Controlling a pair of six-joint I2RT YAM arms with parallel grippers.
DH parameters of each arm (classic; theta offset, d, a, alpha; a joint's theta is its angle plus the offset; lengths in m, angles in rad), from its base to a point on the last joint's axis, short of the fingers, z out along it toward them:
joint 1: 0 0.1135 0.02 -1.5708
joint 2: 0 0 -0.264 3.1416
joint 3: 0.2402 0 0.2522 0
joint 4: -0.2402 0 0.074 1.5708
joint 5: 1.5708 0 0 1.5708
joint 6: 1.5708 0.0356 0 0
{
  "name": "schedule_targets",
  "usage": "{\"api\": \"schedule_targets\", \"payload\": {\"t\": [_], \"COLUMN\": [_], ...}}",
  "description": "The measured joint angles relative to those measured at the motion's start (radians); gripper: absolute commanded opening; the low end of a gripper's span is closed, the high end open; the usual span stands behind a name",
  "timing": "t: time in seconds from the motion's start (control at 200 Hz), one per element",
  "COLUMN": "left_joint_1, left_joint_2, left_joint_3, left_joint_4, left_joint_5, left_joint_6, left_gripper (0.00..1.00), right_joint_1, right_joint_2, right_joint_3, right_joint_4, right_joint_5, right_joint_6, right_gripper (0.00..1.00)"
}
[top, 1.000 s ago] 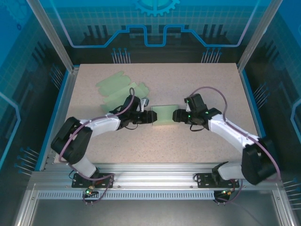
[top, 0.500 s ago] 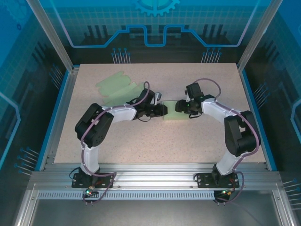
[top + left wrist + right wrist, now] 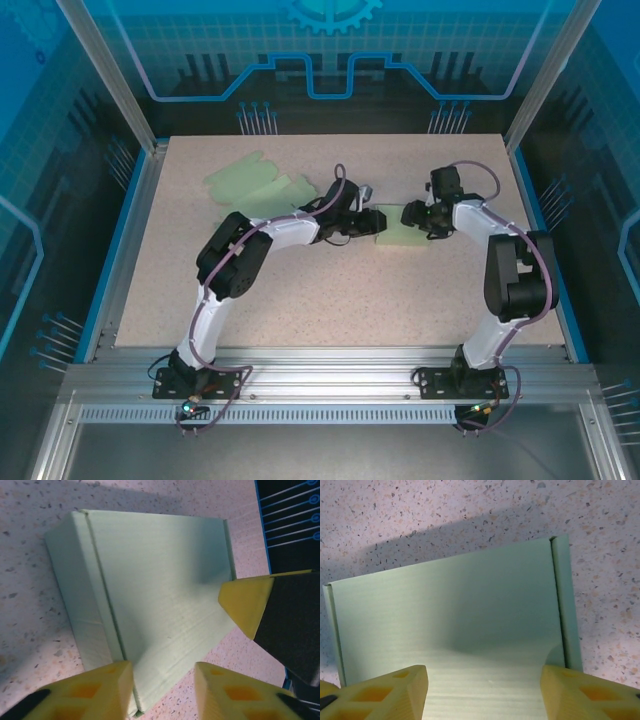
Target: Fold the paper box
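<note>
Both sets of jaws stand open at the paper box (image 3: 398, 238), right of frame centre. Left gripper (image 3: 161, 671) is over one corner, right gripper (image 3: 483, 672) straddles the lid.

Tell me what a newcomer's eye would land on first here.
The pale green paper box sits right of centre on the speckled table. The left gripper and right gripper flank it from either side, jaws apart. Next come the flat green sheets lying at the table's far left.
</note>
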Motion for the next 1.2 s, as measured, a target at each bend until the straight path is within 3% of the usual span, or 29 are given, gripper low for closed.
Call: {"api": "schedule_targets", "payload": {"t": [0.155, 0.31, 0.51, 0.645, 0.915, 1.046, 1.201], "left_joint_1": [0.004, 0.048, 0.229, 0.353, 0.621, 0.739, 0.788], "left_joint_2": [-0.039, -0.216, -0.543, -0.666, -0.706, -0.700, -0.644], "left_joint_3": [-0.039, -0.183, -0.415, -0.548, -0.652, -0.652, -0.632], "left_joint_4": [0.018, -0.047, -0.065, -0.069, -0.192, -0.218, -0.232], "left_joint_5": [0.008, -0.010, -0.066, -0.112, -0.186, -0.201, -0.192], "left_joint_6": [-0.005, 0.045, 0.071, 0.077, 0.105, 0.124, 0.143], "left_gripper": [0.73, 0.98, 0.99, 0.99, 0.99, 0.99, 0.99], "right_joint_1": [-0.001, 0.024, 0.159, 0.252, 0.481, 0.514, 0.513], "right_joint_2": [-0.018, -0.089, -0.135, -0.130, 0.084, 0.214, 0.318], "right_joint_3": [0.028, 0.036, 0.068, 0.081, 0.250, 0.341, 0.429], "right_joint_4": [-0.024, -0.035, -0.041, -0.045, -0.049, -0.085, -0.159], "right_joint_5": [-0.033, -0.057, -0.031, -0.018, -0.010, 0.006, 0.069], "right_joint_6": [-0.010, -0.002, 0.019, 0.043, 0.086, 0.089, 0.089], "right_gripper": [0.69, 0.76, 0.77, 0.73, 0.69, 0.69, 0.69]}}
